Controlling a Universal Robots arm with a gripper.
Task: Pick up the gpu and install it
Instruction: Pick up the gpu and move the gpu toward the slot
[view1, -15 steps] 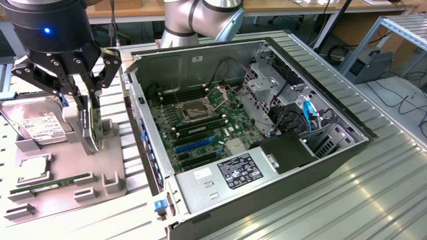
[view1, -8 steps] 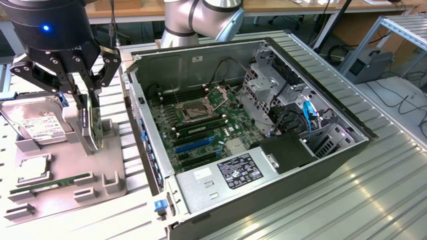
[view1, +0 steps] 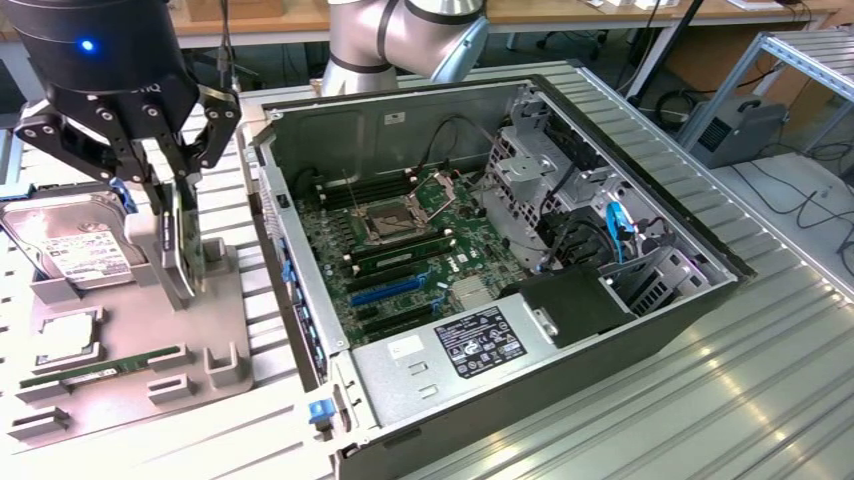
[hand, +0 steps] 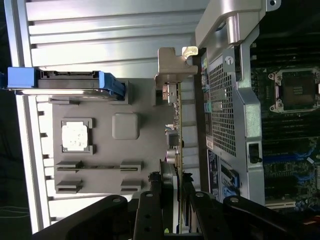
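While the open computer case (view1: 601, 380) fills the centre and right of the exterior view, its motherboard (view1: 400, 250) exposed, the grey parts tray (view1: 127, 330) lies at that view's lower left, just beside the case wall. Robot arm (view1: 400, 35): upper centre, behind the case. Gripper (view1: 158, 185): upper left, above the tray, its claw pinching the gpu (view1: 178, 250) near the card's upper edge. The card hangs upright and edge-on, silver end bracket visible, its lower end level with the tray's holder. Whether it is clear of that holder cannot be told. Hard drive (view1: 74, 250): on the tray, just beside the card toward the exterior view's left. Processor (view1: 67, 335) and RAM stick (view1: 100, 367): lower on the tray, untouched. Judged hazards: a narrow grip on a thin board may let the card swing or slip. A lower edge caught in the holder would lever it askew. A tilted card could strike the case rim or miss its slot.
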